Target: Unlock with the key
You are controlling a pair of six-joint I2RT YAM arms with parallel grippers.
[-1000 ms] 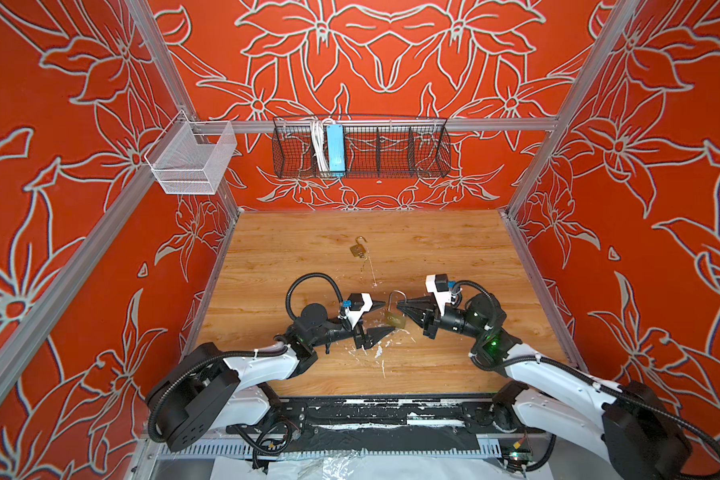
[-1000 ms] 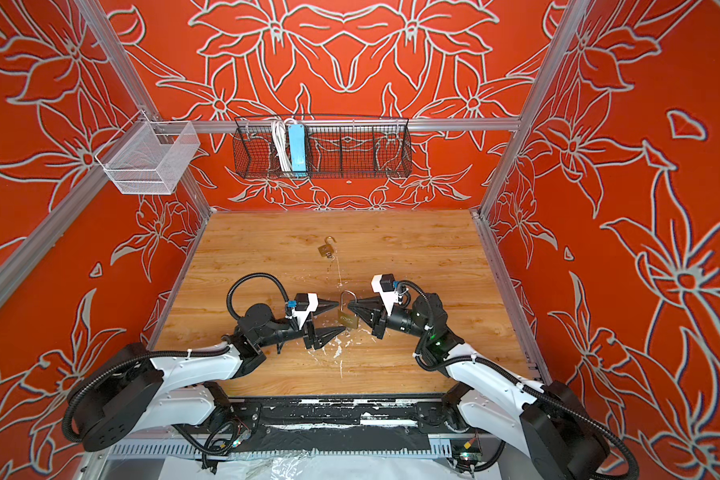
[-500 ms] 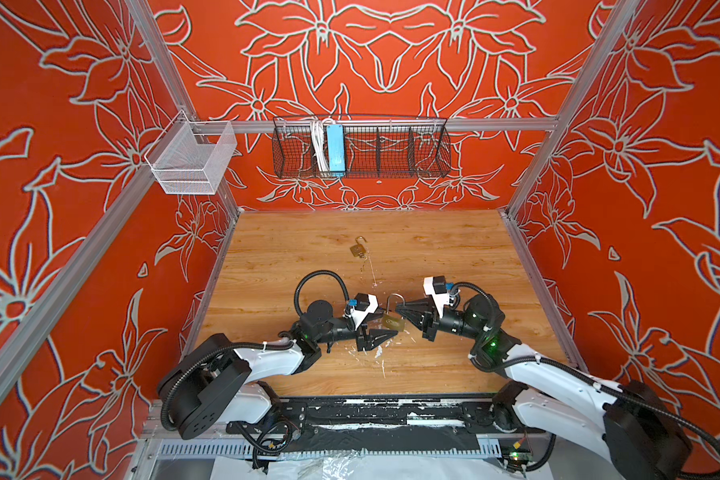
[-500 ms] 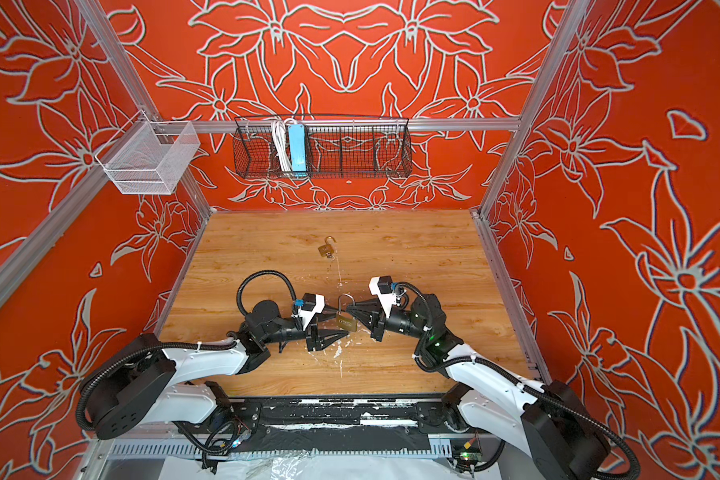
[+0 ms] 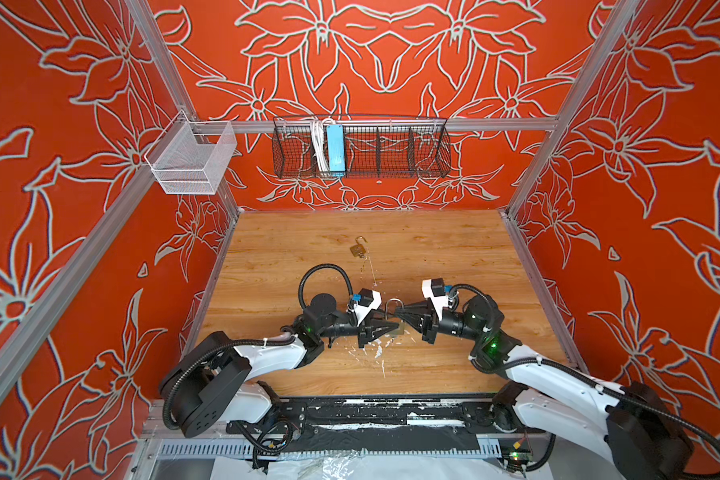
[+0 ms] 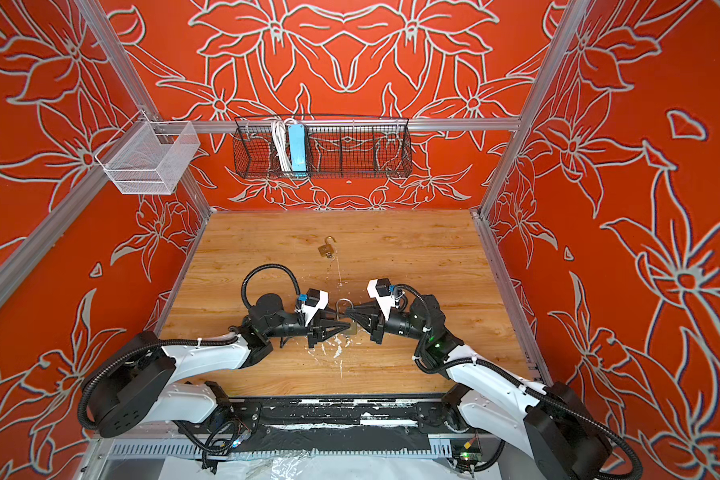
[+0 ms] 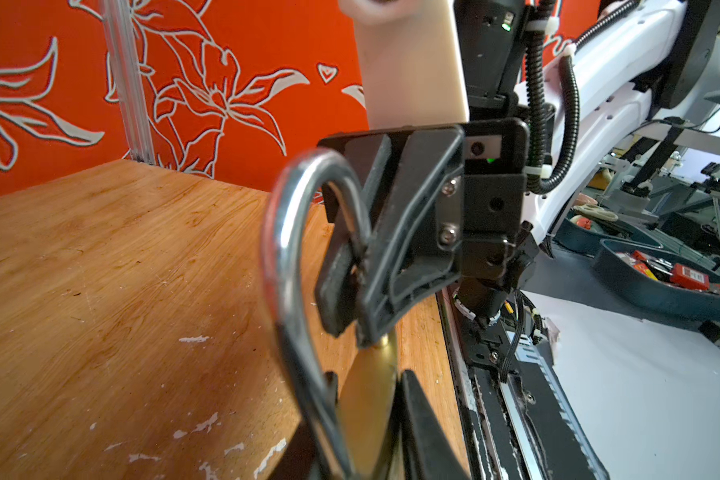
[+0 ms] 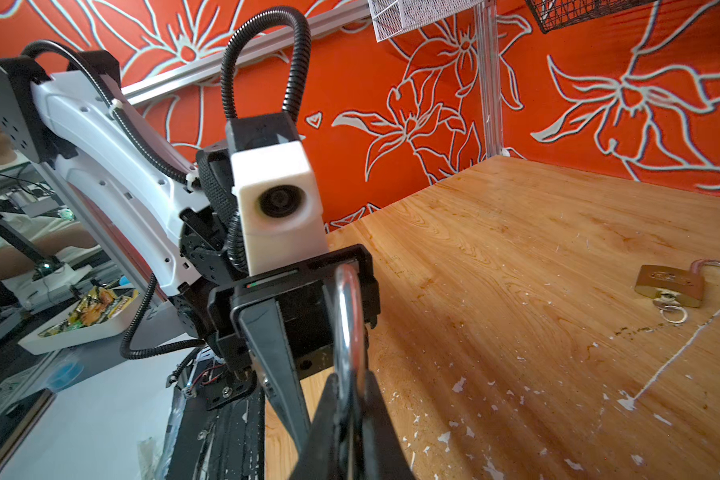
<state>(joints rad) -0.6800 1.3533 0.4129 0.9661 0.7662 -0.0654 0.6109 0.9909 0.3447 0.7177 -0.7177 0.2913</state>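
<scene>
A brass padlock with a silver shackle is held off the table between both arms in both top views. My right gripper is shut on the shackle. My left gripper is closing on the brass body, one finger at each flat side. The two grippers meet tip to tip, left gripper against right gripper. No key shows on this padlock. A second brass padlock lies farther back with its shackle swung open and a key on a ring in its keyhole.
The wooden table has red patterned walls on three sides. A black wire basket and a white mesh bin hang high on the walls. White paint flecks mark the wood under the grippers.
My left gripper has stayed at the padlock and is closing onto its brass body. My right gripper has stayed in place, shut on the shackle.
</scene>
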